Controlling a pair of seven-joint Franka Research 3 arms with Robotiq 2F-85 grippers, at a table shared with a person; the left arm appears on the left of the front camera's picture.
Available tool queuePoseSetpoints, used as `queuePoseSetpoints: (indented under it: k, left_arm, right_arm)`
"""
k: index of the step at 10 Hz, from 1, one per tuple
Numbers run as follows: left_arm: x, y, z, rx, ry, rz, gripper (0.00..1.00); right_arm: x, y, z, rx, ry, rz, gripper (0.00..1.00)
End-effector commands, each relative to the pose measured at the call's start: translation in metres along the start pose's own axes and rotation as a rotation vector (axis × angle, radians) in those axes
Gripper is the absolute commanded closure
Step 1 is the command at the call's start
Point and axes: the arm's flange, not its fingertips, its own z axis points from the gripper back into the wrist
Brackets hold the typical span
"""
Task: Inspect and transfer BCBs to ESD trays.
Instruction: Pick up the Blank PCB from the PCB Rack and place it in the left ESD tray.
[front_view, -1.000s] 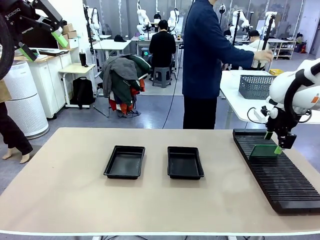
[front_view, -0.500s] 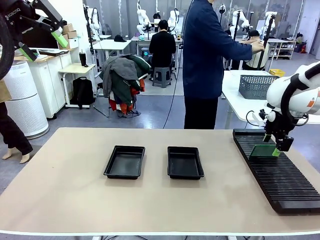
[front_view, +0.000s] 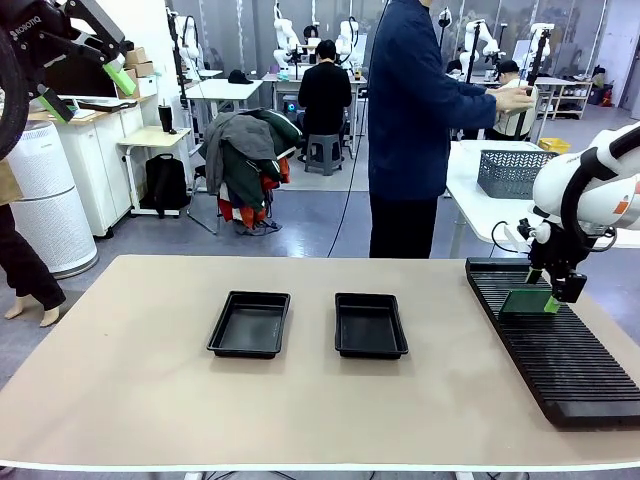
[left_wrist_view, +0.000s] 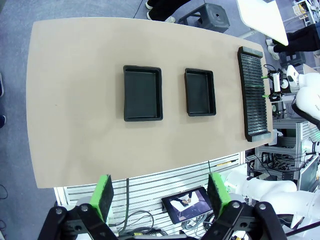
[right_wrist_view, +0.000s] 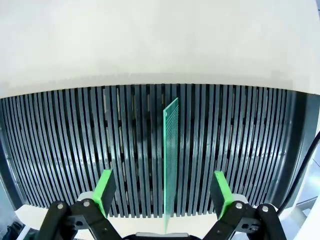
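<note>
Two black ESD trays lie side by side at mid-table, both empty; the left wrist view looks down on them from high up. One green BCB stands on edge in a slot of the long black rack. My right gripper hangs open over that board. In the right wrist view the BCB rises thin between the wide-apart fingers, touching neither. My left gripper is open and raised high at the far left, holding nothing.
The slotted rack runs along the table's right side. A person in dark blue stands at the far edge, reaching toward a side table that carries a grey mesh basket. Bare tabletop lies left of and in front of the trays.
My right gripper has barely moved over the standing board. The person's arm has moved at the side table. The left arm has not moved.
</note>
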Motion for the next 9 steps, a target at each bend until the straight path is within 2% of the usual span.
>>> queuePoseSetpoints:
  k: [1, 3, 9]
  left_arm:
    - [-0.0002, 0.0003, -0.0014, -0.010, 0.004, -0.004, 0.00]
    - [-0.0002, 0.0003, -0.0014, -0.010, 0.004, -0.004, 0.00]
    - [-0.0002, 0.0003, -0.0014, -0.010, 0.004, -0.004, 0.00]
  right_arm:
    - [0.0002, 0.0000, 0.0000, 0.000, 0.000, 0.000, 0.00]
    - [-0.0012, 0.0022, 0.0006, -0.026, 0.030, -0.006, 0.00]
    - [0.0052, 0.0021, -0.0017, -0.047, 0.075, 0.001, 0.22]
